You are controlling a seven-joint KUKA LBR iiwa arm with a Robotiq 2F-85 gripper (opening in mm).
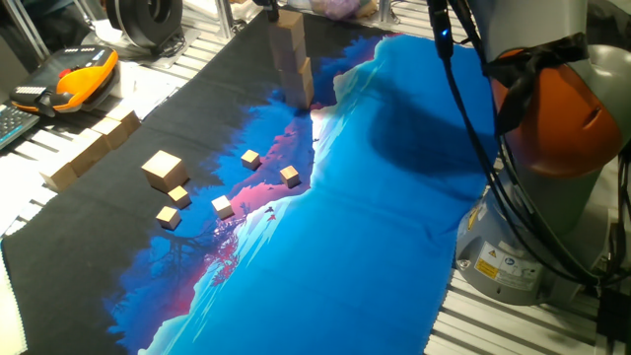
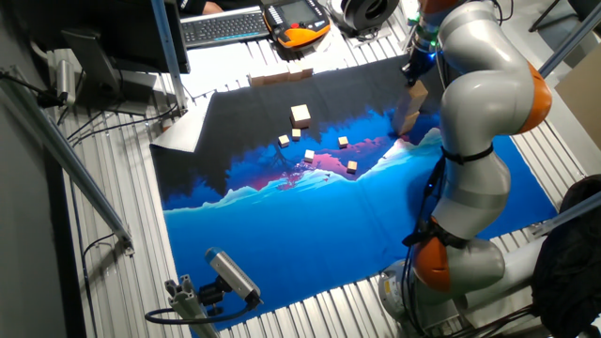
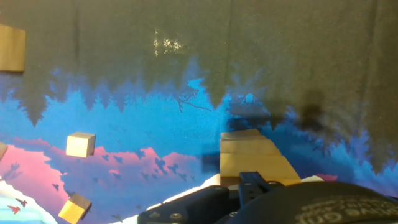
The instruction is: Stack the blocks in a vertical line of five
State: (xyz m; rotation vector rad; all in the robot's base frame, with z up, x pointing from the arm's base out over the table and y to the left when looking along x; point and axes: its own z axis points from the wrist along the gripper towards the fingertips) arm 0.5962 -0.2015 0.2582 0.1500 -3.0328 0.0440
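A: Where do the blocks stand?

B: A stack of blocks (image 1: pixel 294 61) rises at the top centre of one fixed view, on the dark part of the printed cloth (image 1: pixel 394 197) over the tabletop; how many it holds I cannot count. One loose block (image 1: pixel 163 169) sits at left centre, well apart from it.

A: And the pincer (image 3: pixel 249 186)?

B: At the bottom edge of the hand view, just above the stack's top. Whether it is open or closed, I cannot tell.

A: Anything else?

B: Tiny cubes (image 1: pixel 289 176) lie scattered between, and a row of wooden blocks (image 1: pixel 84 156) at the far left
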